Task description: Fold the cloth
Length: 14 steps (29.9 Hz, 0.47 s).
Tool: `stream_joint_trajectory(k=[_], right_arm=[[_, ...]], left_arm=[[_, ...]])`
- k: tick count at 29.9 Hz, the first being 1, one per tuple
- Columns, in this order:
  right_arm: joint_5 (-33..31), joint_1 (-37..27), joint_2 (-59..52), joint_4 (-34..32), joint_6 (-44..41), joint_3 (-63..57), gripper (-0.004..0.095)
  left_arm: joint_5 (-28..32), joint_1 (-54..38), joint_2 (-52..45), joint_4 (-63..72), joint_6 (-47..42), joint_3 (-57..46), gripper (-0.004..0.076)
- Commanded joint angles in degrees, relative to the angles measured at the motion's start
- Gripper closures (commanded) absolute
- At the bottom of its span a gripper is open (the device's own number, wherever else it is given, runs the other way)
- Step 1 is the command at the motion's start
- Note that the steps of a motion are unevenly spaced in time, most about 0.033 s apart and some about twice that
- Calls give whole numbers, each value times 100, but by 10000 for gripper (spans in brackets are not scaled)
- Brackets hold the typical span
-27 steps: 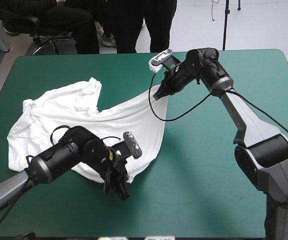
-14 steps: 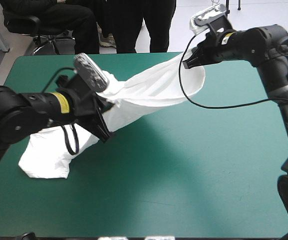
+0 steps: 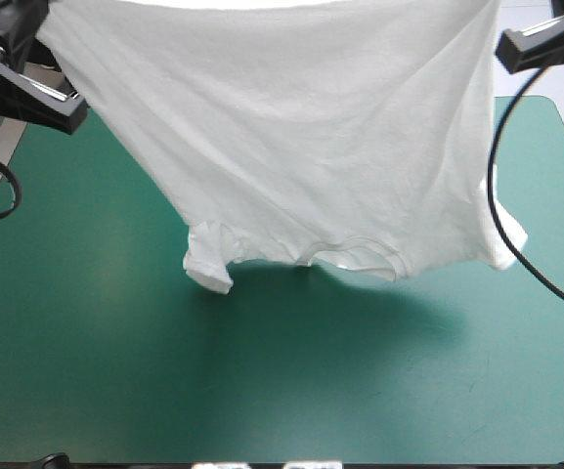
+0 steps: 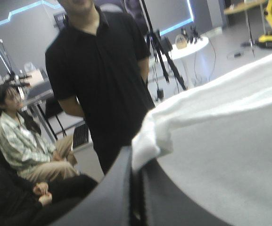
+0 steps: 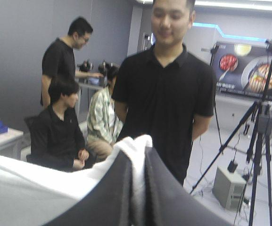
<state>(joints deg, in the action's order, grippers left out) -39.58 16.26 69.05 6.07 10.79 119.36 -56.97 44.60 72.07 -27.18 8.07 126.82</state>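
White T-shirt [image 3: 301,147] hung spread wide above teal-green table [image 3: 86,371]; left gripper [image 4: 136,172] clenched on one upper corner, right gripper [image 5: 136,157] clenched on the other

No legible text (in any view)

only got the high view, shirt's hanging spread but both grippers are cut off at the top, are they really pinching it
Observer: Yes for the left gripper: its wrist view shows the black fingers all but shut, a fold of the T-shirt bunched between them.
Operator: and the right one
Observer: The right gripper is shut the same way, a white fold poking out ahead of it.
Operator: arms tipped down or level
Observer: Both wrist views look level into the room rather than down.
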Motion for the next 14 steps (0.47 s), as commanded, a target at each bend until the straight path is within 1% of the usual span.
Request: stream_joint_trajectory(k=[1,7,14], right_arm=[[801,-33,-389,-26,-16,144,924],[1112,-33,-737,-35,-16,144,925],[1111,-33,-819,-35,-16,144,925]], left_arm=[[1118,48,-97,-130,-68,390,741],[1646,48,-119,449,131,709,741],[1662,48,-154,1036,131,724,741]])
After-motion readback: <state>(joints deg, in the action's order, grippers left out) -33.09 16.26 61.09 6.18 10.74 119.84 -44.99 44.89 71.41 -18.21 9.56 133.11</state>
